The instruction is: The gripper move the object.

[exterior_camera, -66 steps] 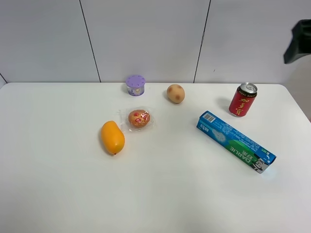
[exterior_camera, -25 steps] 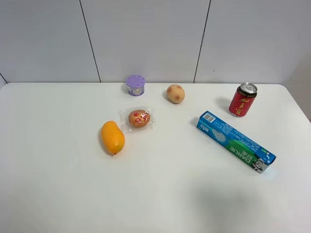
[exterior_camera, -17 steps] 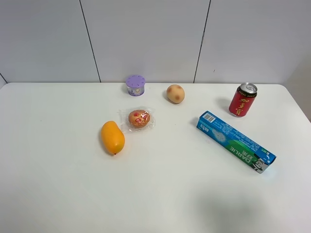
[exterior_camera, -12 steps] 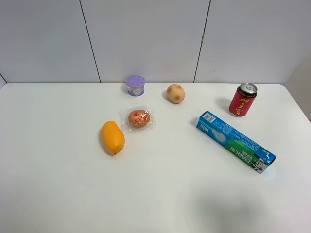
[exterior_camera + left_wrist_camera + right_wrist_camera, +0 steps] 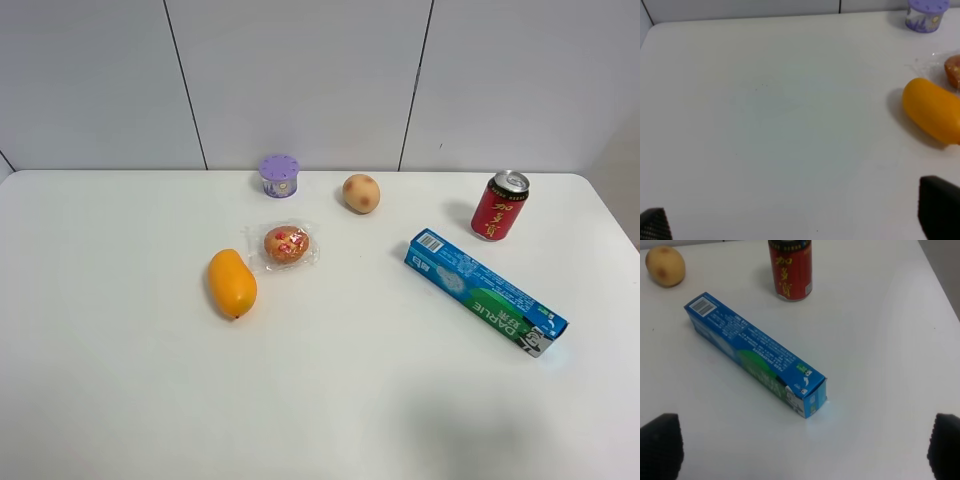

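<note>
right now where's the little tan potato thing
In the exterior high view the potato sits near the table's back edge, just right of the purple cup and well left of the red can.

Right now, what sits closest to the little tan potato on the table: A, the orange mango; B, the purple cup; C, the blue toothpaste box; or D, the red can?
B: in the high view the potato lies near the table's back edge, with the purple cup beside it and nearer than the can, mango or box.
</note>
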Available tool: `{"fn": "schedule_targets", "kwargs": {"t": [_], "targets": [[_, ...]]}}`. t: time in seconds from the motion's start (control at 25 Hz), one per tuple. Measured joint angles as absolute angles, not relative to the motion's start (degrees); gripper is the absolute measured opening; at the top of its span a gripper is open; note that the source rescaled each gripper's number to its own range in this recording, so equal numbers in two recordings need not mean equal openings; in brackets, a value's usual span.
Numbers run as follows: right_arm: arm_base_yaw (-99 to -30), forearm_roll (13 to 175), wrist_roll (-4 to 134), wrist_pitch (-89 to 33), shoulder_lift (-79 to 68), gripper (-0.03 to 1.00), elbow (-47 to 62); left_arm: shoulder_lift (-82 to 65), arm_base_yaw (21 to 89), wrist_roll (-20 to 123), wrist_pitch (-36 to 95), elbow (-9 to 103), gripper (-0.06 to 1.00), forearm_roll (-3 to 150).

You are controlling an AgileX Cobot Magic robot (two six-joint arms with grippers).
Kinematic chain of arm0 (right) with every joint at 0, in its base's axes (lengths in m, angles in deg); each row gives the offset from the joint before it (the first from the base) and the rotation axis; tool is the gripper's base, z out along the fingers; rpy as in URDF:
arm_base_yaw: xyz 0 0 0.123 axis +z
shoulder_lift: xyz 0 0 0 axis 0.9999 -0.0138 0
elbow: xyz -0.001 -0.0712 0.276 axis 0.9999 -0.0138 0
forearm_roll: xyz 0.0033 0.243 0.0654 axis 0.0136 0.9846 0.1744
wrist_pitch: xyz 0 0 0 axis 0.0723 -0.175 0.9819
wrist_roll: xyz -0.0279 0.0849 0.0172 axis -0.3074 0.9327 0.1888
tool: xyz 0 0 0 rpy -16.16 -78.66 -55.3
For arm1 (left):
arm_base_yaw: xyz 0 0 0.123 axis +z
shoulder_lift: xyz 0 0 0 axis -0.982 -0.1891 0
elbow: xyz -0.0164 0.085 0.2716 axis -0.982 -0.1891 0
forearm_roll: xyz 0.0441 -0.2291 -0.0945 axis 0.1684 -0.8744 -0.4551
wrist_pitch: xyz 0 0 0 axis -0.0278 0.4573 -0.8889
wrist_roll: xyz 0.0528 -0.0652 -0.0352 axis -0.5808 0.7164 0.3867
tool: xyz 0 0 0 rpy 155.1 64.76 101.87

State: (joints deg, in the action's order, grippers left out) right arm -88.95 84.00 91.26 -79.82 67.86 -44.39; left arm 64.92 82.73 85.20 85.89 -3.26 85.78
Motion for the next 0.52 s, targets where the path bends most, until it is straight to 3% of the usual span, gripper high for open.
{"fn": "schedule_targets", "kwargs": {"t": [0.52], "targets": [[-88.95,83.96,91.28,-79.82,67.86,0.99,-44.39,64.92,82.73,85.20,85.89,-3.26,1.00,85.78]]}}
